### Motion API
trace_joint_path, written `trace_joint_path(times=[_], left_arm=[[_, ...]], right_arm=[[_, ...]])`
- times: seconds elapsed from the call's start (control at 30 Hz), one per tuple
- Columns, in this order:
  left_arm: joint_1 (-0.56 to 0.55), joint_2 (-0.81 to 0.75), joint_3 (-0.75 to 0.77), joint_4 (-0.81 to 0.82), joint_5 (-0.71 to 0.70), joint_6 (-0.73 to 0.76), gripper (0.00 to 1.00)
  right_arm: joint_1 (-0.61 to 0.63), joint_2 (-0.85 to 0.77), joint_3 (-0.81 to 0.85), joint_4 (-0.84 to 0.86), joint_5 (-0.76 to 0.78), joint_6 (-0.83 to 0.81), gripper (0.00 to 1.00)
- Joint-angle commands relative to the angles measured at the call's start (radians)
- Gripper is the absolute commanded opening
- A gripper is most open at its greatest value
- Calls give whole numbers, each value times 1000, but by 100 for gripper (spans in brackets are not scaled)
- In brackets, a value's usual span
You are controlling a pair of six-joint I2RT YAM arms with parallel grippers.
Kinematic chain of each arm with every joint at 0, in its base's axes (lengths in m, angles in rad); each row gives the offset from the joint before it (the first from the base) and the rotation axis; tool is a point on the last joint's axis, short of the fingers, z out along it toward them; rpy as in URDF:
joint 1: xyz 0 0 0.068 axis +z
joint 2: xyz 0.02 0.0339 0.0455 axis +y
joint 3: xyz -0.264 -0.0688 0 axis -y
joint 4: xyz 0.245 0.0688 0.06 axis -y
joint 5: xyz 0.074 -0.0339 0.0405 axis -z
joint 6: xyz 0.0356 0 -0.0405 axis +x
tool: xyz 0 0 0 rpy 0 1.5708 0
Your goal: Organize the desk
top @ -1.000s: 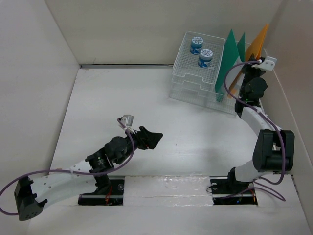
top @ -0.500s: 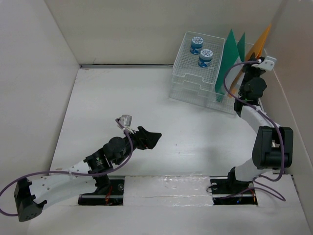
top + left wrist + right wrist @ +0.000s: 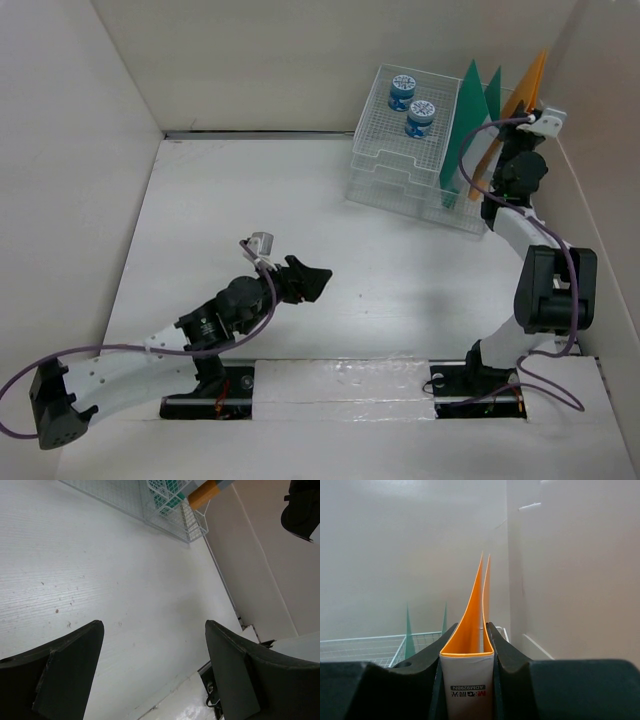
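The move ahead, as we judge it, turns on how the orange plastic file folder stands to the upright file section at the right end of the clear wire-mesh organizer rack. From above we see the folder slanting up and away from the right gripper, its long axis running from the jaws toward the far right corner, where its tip comes near the beige wall panel. Two green folders stand in the rack just to its left. We cannot tell whether the orange folder's lower end already sits inside the wire section, because the arm hides it. The right arm is plainly the nearer one, reaching right up to the rack. Its jaws are pressed together on the folder's white-labelled spine, one finger flat against each cover, with the open edges pointing away from the wrist. The left gripper hangs well apart from all this, jaws spread wide with nothing between them, over a bare stretch of the large matte-white desk. The desk spreads beneath both arms, from their bases to the far wall.
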Motion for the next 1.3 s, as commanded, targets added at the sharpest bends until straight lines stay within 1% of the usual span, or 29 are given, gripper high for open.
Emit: trace_joint_path(times=[0.0,0.27,0.37,0.63,0.83,0.9,1.13,1.27], left_arm=[[1,19,55,23,-16,-4,78],[1,47,65,37,-21,-18,78],[1,33,59,45,-29,-15,78],[1,31,70,28,-41,-22,78],[1,47,70,38,-49,-24,78],[1,62,73,43,-52,-16,78],[1,100,81,69,-56,11,78],[1,119,105,52,-62,27,78]], right_arm=[[-14,-1,56,96,-28,-9,0],[-53,-7,66,99,-65,-8,0],[-53,4,58,128,-74,2,0],[-53,48,124,146,-83,-6,0],[-44,47,102,208,-105,-9,0],[-44,67,113,197,-114,-8,0],[-35,140,40,275,-86,11,0],[-34,166,-6,323,-65,46,0]])
